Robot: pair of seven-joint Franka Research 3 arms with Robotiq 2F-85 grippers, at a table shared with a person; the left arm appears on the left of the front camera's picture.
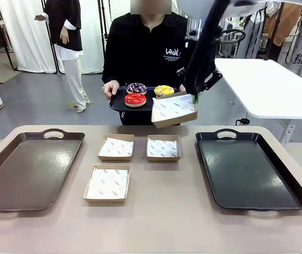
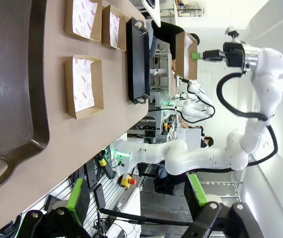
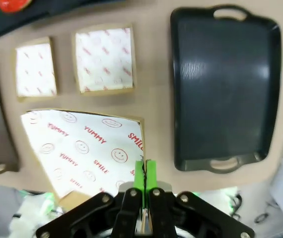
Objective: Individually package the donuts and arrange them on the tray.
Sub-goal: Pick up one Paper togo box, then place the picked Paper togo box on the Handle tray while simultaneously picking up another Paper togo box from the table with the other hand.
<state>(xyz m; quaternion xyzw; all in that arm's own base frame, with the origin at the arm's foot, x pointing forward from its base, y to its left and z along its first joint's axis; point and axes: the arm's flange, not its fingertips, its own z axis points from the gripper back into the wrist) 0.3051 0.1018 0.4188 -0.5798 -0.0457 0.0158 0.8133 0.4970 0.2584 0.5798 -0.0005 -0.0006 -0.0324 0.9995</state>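
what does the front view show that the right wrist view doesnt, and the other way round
Front view: the person, the yellow donut and the dark sprinkled donut on the small tray they hold, and the near box on the table.
Right wrist view: the right tool shut on the lifted box at its edge, and YUMMY and SMILE printed on its liner.
Both: the lifted box, the red donut, the big black tray.

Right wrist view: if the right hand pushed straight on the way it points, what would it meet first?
Probably bare tabletop between the lined boxes and the black tray; the right hand, shut on a paper-lined box, points down at that strip. Depth is hard to judge.
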